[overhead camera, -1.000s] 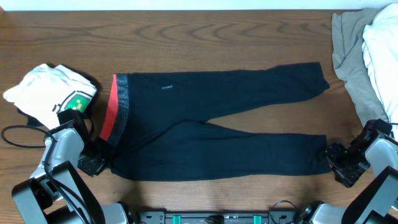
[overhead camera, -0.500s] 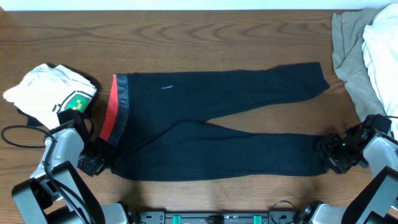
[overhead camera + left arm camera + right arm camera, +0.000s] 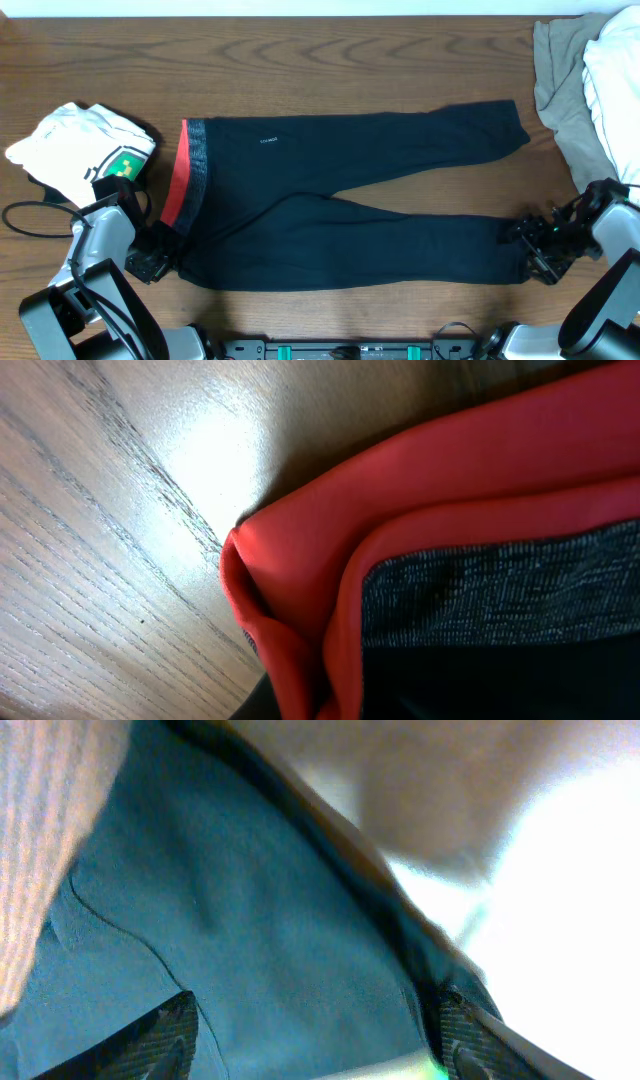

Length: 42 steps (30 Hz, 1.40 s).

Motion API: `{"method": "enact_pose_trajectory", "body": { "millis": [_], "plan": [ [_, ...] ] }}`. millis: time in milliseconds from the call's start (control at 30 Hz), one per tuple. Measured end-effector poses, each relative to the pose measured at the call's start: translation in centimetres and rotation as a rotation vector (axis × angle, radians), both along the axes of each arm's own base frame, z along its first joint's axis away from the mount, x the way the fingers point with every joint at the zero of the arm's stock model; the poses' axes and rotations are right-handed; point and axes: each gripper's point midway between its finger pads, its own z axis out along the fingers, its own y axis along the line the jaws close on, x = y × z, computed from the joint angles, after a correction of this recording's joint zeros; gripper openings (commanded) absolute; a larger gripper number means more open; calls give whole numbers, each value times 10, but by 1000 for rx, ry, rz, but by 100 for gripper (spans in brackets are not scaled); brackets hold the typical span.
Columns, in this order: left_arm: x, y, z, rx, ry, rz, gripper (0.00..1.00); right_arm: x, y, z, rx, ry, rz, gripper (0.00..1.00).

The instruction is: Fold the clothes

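Observation:
The clothes, dark navy trousers point(image 3: 340, 200), lie flat across the table with both legs pointing right. Their grey waistband point(image 3: 196, 165), edged in red-orange, is at the left. My left gripper point(image 3: 152, 262) sits at the waistband's near corner and is shut on it. The left wrist view shows the red edge point(image 3: 300, 560) bunched and pinched at the bottom of the frame. My right gripper point(image 3: 525, 243) is at the hem of the nearer leg. It is open, its fingertips point(image 3: 165, 1035) set wide apart with trouser fabric point(image 3: 300, 940) lying between them.
A folded white shirt with a green square print point(image 3: 85, 150) lies left of the waistband. A heap of grey-beige and white garments point(image 3: 590, 90) fills the far right corner. A black cable point(image 3: 30, 215) loops by the left arm.
My right gripper has moved left onto the hem of the nearer leg. The left gripper and the trousers have not moved.

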Motion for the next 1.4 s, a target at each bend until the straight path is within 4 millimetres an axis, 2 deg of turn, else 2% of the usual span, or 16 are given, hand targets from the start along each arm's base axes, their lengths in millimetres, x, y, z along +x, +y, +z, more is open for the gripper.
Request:
{"method": "enact_pose_trajectory", "body": {
  "millis": [133,433,600,833,1100,1400],
  "plan": [
    [0,0,0,0,0,0,13,5,-12,16,-39,16,14,81],
    [0,0,0,0,-1,0,14,-10,-13,20,-49,83,23,82],
    [0,0,0,1,-1,0,14,-11,-13,6,-66,67,20,83],
    [0,0,0,1,-1,0,14,-29,-2,-18,-59,91,6,82],
    [0,0,0,1,-1,0,14,-30,-4,-20,-85,85,-25,79],
    [0,0,0,1,-1,0,14,-20,-13,-20,-129,43,-38,77]
  ]
}}
